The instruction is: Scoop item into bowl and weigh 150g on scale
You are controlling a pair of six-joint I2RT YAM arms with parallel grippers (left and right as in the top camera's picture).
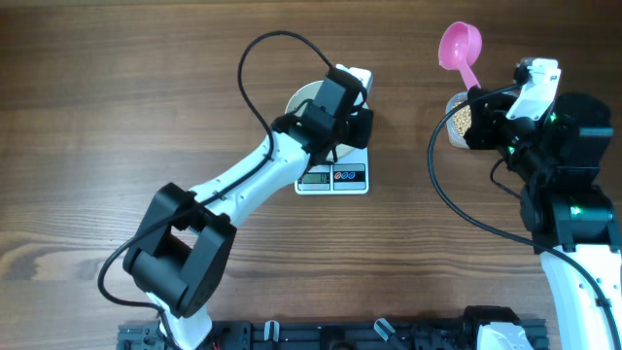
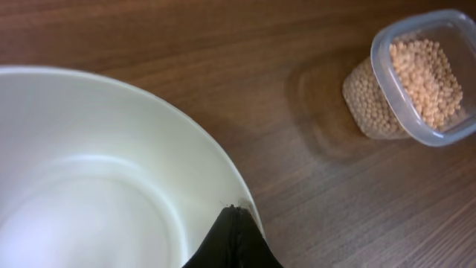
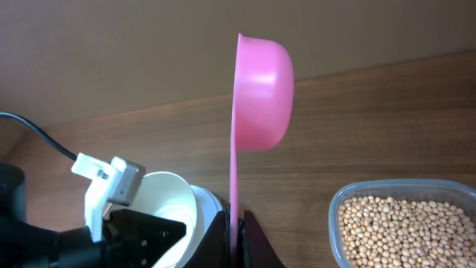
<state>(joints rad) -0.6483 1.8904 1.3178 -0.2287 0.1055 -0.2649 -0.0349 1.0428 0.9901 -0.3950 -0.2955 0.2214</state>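
the left claw is pressed together on the rim of the white bowl, pinching it at the right side. the bowl sits on the scale, about the middle of the desk; its inside looks plain white and smooth. the display of the scale is too small to read. the right claw is closed tight on the thin handle of a pink scoop, which stands up from the fingers with its cup turned sideways, above the desk toward the far right corner. the beans, small, round and pale tan-yellow, lie in a clear plastic tub to the right of the scale, well apart from it and just beside the right claw.
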